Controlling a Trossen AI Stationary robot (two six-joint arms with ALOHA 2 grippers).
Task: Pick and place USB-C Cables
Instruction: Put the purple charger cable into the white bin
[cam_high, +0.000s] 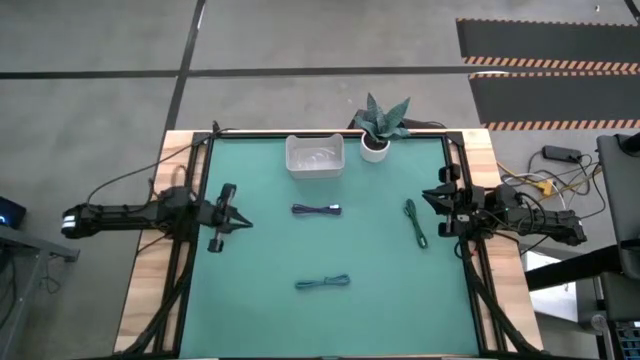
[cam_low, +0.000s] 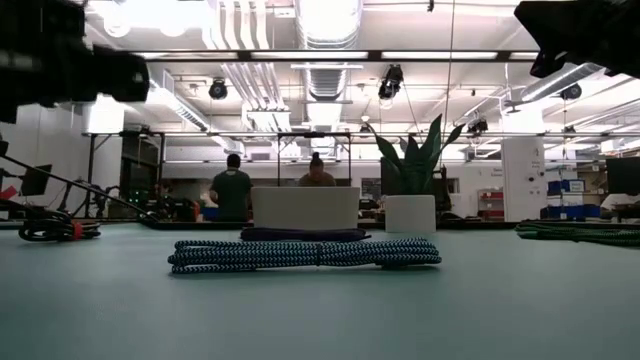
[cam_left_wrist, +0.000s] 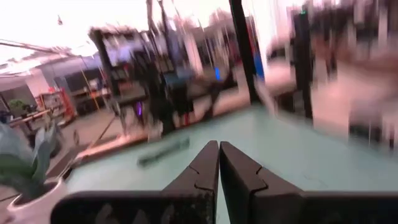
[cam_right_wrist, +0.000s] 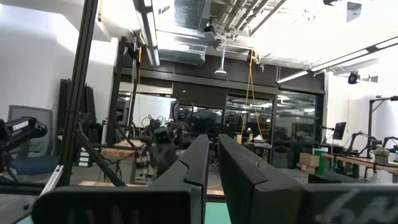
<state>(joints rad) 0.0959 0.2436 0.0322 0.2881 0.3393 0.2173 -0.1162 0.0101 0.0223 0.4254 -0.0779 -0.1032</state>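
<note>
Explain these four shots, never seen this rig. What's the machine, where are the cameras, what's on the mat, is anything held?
It is a robot with two dark arms at a table covered by a green mat. The top picture looks straight down: the left gripper sits at the mat's left edge, the right gripper at its right edge. The third camera sits at mat height, looking across into the room, where two people sit far behind. The second and fourth are cameras on each wrist, looking past that arm's own fingers; both pairs look closed, with only a thin gap, and hold nothing.

On the mat lie three short coiled cables: a dark blue cable in the middle, a green cable near the right arm, and a teal cable nearest the low camera. At the far edge stand a clear plastic bin and a small potted plant.
</note>
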